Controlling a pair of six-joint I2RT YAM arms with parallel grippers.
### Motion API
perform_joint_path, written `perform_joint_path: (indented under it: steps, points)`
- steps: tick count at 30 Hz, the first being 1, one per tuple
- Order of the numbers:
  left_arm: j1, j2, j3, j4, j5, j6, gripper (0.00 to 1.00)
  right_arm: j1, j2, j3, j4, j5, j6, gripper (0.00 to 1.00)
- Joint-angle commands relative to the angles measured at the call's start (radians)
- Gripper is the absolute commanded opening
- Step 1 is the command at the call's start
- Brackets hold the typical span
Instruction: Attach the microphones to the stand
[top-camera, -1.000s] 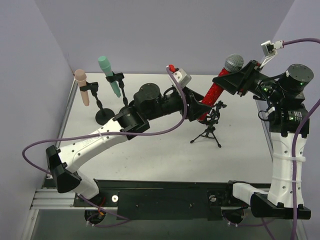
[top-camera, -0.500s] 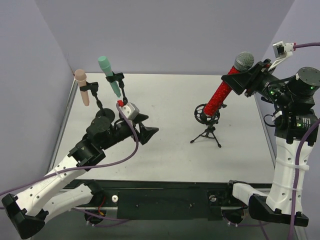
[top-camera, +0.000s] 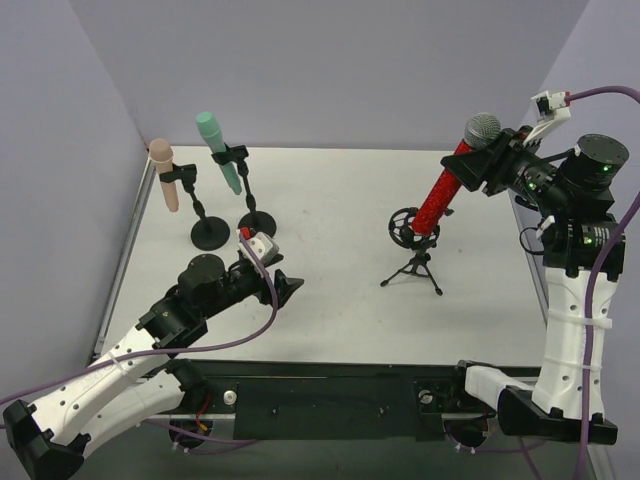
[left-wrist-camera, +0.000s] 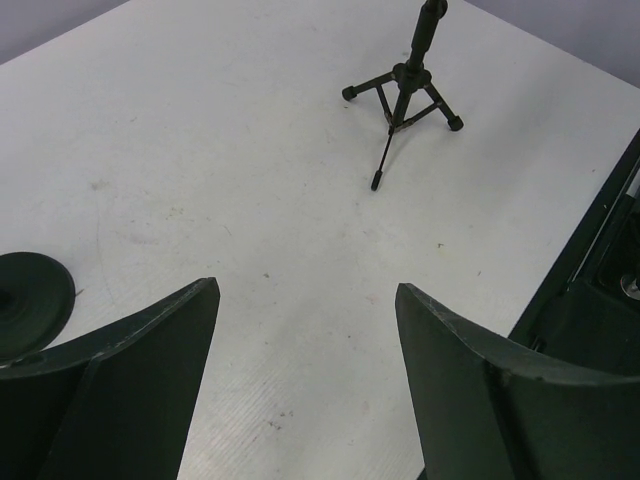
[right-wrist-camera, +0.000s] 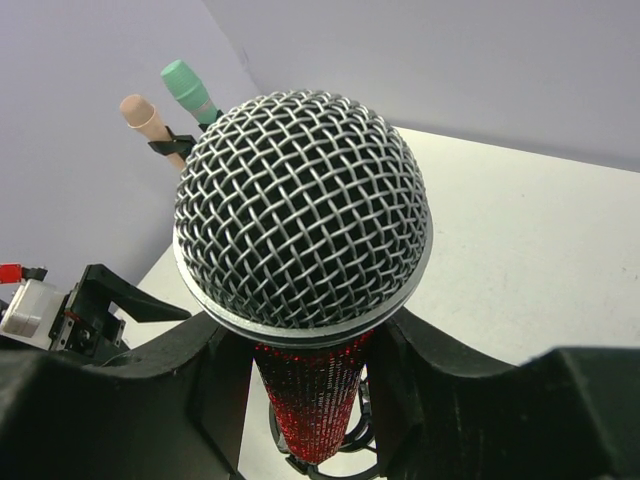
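Observation:
The glittery red microphone (top-camera: 443, 193) with a silver mesh head (right-wrist-camera: 300, 205) is tilted, and my right gripper (top-camera: 482, 166) is shut on its upper body (right-wrist-camera: 318, 395). Its lower end sits at the ring clip (top-camera: 404, 224) of the small black tripod stand (top-camera: 416, 266); I cannot tell whether it is seated. The pale pink microphone (top-camera: 165, 176) and the mint green microphone (top-camera: 220, 152) are each clipped in a round-base stand at the back left. My left gripper (top-camera: 286, 286) is open and empty, well above the table at the near left.
Two black round stand bases (top-camera: 209, 232) (top-camera: 257, 222) stand just beyond my left gripper; one shows at the left edge of the left wrist view (left-wrist-camera: 30, 300). The tripod's legs (left-wrist-camera: 405, 85) spread ahead of my left gripper. Grey walls close the left, back and right.
My left arm has pulled back from the tripod stand to the near left, with its gripper open. My right gripper rose with the red microphone, then came down and left a little.

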Motion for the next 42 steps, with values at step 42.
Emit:
perform_joint_path:
  steps: [42]
  points:
    - [-0.148, 0.428, 0.117, 0.549, 0.173, -0.411, 0.67, 0.166, -0.026, -0.11, -0.048, 0.103, -0.368, 0.0]
